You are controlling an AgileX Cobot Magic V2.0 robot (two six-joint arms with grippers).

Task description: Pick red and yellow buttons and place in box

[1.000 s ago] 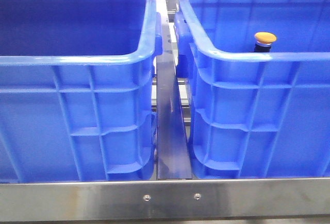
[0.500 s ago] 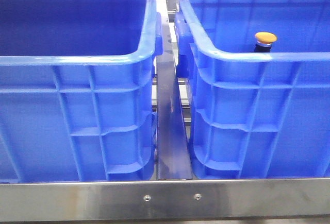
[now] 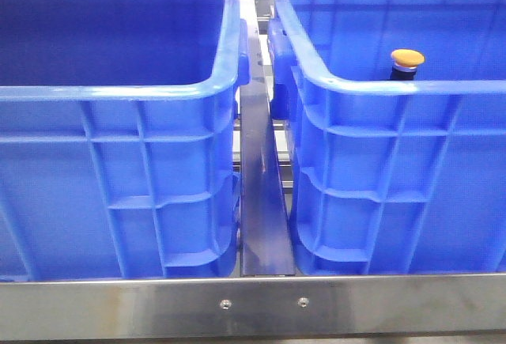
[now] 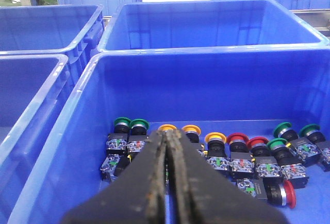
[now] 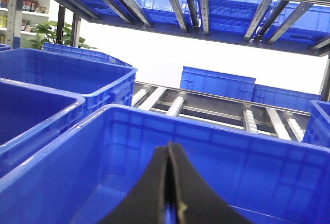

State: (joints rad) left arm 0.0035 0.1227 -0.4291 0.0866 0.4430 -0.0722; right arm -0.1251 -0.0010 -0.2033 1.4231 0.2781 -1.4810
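Right up close, the left end effector [image 4: 166, 183] has its two dark fingers pressed together with nothing between them, hanging above a blue crate [image 4: 77, 110] whose floor carries a row of push buttons. Just past the fingertips sit two yellow buttons [image 4: 191, 130] side by side, then a third yellow one, and beside that two red buttons [image 4: 237, 138] with their clear-and-black contact blocks lying toward the camera. Green-capped ones [image 4: 122, 123] flank the row at both ends, and one dark red button [image 4: 286, 194] lies on its side apart from the others.

They look light and rigid, hard plastic with smooth domed caps that would likely slip under a pinch. The squarer body below the collar seems the safer place to grip, though neighbours crowd close, so the fingers would need to open narrowly.

The right end effector [image 5: 170, 193] is likewise closed and empty, over a bare blue box [image 5: 154, 116].

From the front, beyond the steel rail [image 3: 253, 304], two tall crates stand side by side; one yellow button [image 3: 407, 59] shows upright above the right crate's [image 3: 395, 87] near rim.
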